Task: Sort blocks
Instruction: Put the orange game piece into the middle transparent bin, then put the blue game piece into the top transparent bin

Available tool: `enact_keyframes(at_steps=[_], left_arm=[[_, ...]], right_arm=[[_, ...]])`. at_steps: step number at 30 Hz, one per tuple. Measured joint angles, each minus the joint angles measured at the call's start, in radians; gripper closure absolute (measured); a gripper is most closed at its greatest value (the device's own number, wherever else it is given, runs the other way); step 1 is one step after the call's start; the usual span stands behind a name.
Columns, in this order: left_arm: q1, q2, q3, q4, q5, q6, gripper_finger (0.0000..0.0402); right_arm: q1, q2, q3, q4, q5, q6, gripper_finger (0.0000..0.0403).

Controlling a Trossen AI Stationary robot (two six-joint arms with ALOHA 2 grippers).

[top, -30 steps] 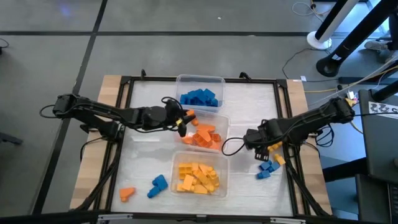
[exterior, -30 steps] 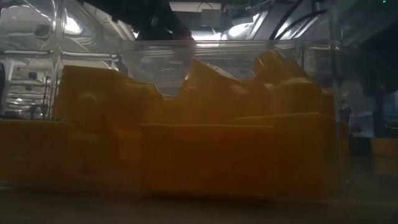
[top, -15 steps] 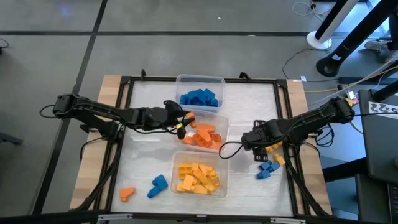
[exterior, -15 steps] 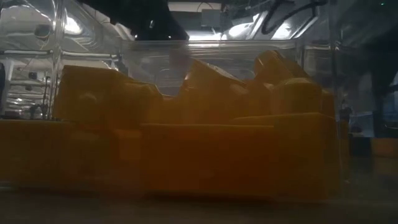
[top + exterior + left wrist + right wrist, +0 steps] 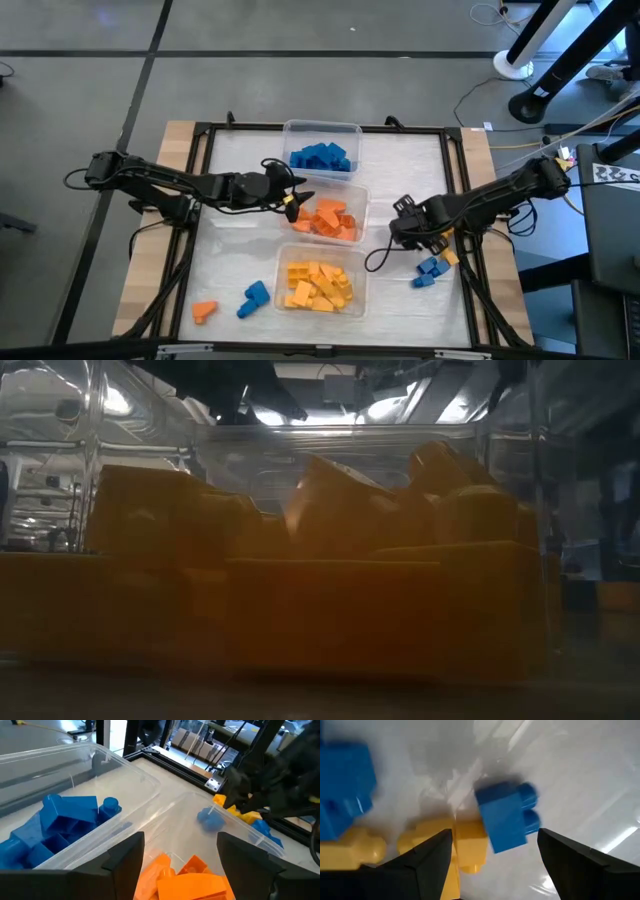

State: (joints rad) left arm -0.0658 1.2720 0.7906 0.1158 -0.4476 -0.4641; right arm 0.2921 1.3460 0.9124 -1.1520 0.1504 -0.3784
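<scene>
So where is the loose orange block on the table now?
In the high view the orange block lies near the table's front left corner, beside a loose blue block and left of the tub of yellow blocks.

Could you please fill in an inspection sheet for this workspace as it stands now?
Surface: pale table inside a black frame.
Job's things: three clear tubs in a row, holding blue blocks, orange blocks and yellow blocks. Loose: an orange block and a blue block on the left side; blue and yellow blocks on the right side.
Clutter: nothing seen.
Grippers: left gripper open over the orange tub's edge, empty; right gripper open above the right-side loose blocks.
Cables: black cables along both arms; more on the floor.
Surroundings: grey floor, stand bases at upper right.
</scene>
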Motion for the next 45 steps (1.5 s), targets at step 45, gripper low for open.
enact_keyframes(at_steps=[45], left_arm=[[0.0,0.0,0.0,-0.002,0.0,-0.034,0.0163]], right_arm=[[-0.201,0.002,-0.177,0.209,-0.11,-0.127,0.011]])
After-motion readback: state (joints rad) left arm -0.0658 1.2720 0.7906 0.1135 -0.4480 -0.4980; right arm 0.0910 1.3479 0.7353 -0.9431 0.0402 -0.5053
